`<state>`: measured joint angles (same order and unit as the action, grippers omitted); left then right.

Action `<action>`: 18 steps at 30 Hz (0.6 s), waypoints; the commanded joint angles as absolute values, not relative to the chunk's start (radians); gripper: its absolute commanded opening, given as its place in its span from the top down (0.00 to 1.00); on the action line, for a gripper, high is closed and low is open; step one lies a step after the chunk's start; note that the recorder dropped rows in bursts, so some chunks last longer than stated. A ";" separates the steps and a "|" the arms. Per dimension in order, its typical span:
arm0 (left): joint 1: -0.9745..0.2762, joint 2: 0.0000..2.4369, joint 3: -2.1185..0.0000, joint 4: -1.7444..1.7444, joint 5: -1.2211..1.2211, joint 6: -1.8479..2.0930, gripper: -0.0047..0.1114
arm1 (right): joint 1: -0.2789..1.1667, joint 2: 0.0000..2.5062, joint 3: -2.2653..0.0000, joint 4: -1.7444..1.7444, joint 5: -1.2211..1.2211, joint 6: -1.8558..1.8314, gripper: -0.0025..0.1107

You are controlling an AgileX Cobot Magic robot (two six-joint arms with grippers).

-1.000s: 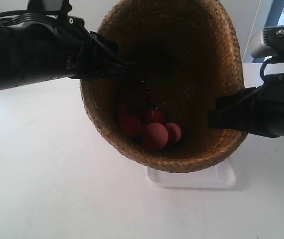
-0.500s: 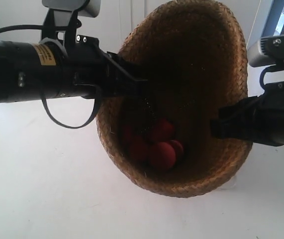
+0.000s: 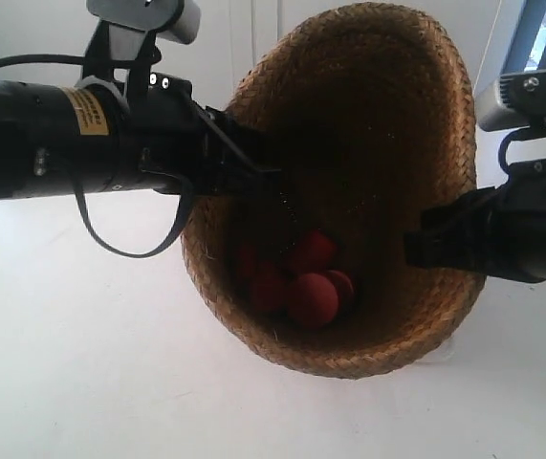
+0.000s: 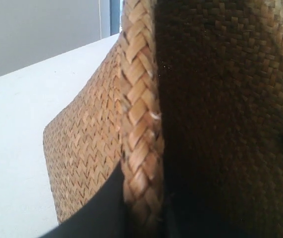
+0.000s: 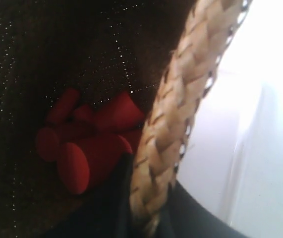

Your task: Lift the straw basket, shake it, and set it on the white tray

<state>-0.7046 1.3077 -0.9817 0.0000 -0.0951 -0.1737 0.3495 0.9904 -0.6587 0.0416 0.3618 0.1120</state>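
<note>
Straw basket (image 3: 368,143) is clear of the table (image 3: 62,363), tilted, its rim pinched on opposite sides by left tool (image 4: 141,208) and right tool (image 5: 148,208); lift judged done, shake likely in hand, setting on white tray (image 3: 448,346) outstanding.

Left fingers (image 4: 99,215), right fingers (image 5: 114,206), both clamped.

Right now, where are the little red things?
The red pieces sit piled deep inside the straw basket, low in the middle of the exterior view, against its dark woven bottom.
</note>
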 commanded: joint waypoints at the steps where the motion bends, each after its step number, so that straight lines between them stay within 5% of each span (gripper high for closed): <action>1: -0.718 1.297 -0.990 0.000 -0.167 -0.197 0.96 | 0.352 0.989 -0.662 0.018 0.309 0.084 0.98; 9: -0.700 1.303 -1.021 -0.054 -0.135 -0.210 0.96 | 0.352 0.989 -0.662 0.032 0.171 0.132 0.98; 18: -0.640 1.358 -1.095 -0.117 -0.033 -0.210 0.96 | 0.348 0.989 -0.693 0.021 0.344 0.179 0.98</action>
<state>-0.6411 1.3394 -1.0567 -0.0834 -0.0472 -0.2119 0.3495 0.9904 -0.6611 0.0435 0.3102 0.1937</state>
